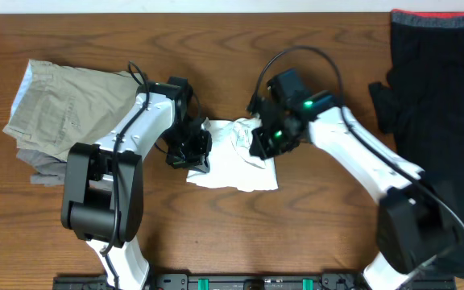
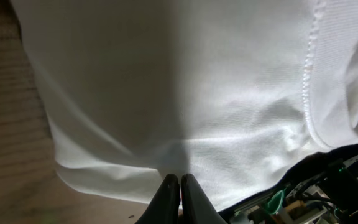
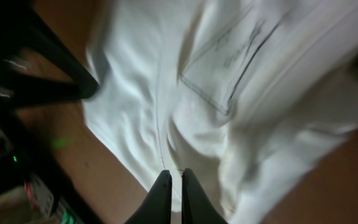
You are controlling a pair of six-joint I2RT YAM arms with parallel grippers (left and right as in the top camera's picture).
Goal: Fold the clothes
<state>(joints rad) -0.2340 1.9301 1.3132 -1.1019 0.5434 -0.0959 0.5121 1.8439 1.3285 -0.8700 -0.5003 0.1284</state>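
Note:
The clothes, a white T-shirt (image 1: 236,157), lie bunched into a small wrinkled patch at the middle of the wooden table. My left gripper (image 1: 193,150) is at its left edge and my right gripper (image 1: 264,142) at its right edge. In the left wrist view the left gripper (image 2: 180,179) is shut, its tips above the white cloth (image 2: 166,81). Seen from the right wrist, the right gripper (image 3: 175,174) is nearly shut above a fold near the shirt's (image 3: 229,137) edge. The grey neck label (image 3: 225,62) shows just beyond it.
Folded khaki trousers (image 1: 63,105) lie at the far left. A black garment with a red edge band (image 1: 441,97) covers the right side. The left arm's dark body (image 3: 36,81) stands close to the shirt's other edge. Bare wood (image 1: 312,234) lies in front.

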